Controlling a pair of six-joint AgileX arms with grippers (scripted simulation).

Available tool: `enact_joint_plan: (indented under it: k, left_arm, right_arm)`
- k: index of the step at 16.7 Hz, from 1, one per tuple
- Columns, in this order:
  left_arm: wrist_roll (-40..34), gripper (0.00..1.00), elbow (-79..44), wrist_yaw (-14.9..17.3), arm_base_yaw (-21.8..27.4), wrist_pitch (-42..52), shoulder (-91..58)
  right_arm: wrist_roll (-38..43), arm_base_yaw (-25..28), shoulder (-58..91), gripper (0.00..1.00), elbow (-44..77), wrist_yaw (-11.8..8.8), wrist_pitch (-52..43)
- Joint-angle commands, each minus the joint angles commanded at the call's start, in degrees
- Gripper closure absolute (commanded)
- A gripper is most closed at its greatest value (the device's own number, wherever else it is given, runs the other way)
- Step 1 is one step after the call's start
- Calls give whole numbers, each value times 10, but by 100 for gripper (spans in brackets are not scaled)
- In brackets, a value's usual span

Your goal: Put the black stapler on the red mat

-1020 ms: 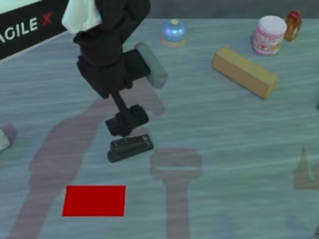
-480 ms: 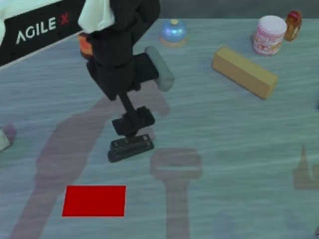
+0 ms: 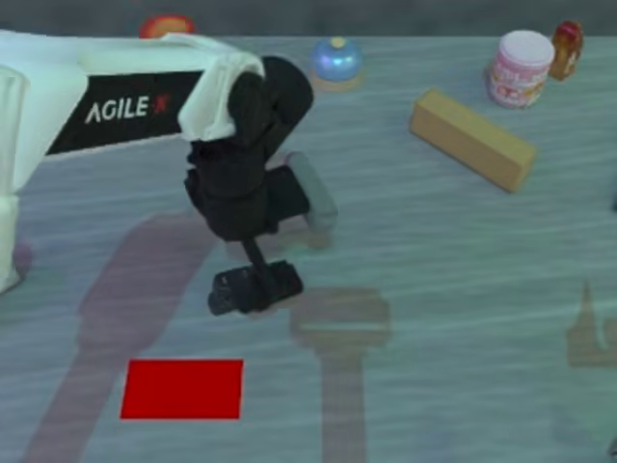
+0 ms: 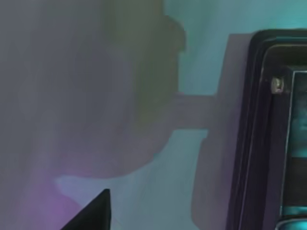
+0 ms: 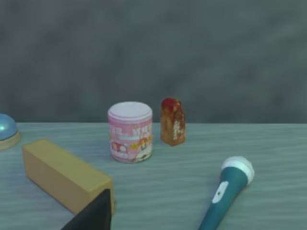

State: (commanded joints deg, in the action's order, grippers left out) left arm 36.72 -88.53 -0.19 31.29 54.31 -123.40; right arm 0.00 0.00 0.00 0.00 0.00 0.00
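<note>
The black stapler (image 3: 221,298) lies on the table left of centre, mostly covered by my left gripper (image 3: 258,283), which has come down over it. In the left wrist view the stapler (image 4: 268,143) fills one side at very close range. One dark fingertip (image 4: 96,213) stands well apart from it, so the gripper is open. The red mat (image 3: 181,389) lies flat nearer the front edge, to the left of the stapler, with nothing on it. My right arm is parked off the right side; its wrist view shows only one fingertip (image 5: 96,213).
A tan block (image 3: 472,140) lies at the back right, with a pink can (image 3: 521,68) and a red-brown seal (image 3: 567,48) behind it. A blue bell (image 3: 335,63) stands at the back centre. A teal microphone (image 5: 225,191) lies near the right arm.
My left arm has swung forward and lowered. Its gripper went from just behind the stapler to down over it. The stapler has not moved.
</note>
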Motion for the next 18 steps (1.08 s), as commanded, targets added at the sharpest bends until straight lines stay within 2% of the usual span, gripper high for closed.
enact_joint_plan:
  k: [6,18]
  left_arm:
    - [1,0,21,0,0,-26,-10]
    - [1,90,21,0,0,-26,-10]
  right_arm:
    - [0,0,0,0,0,0,0]
    - [0,0,0,0,0,0,0]
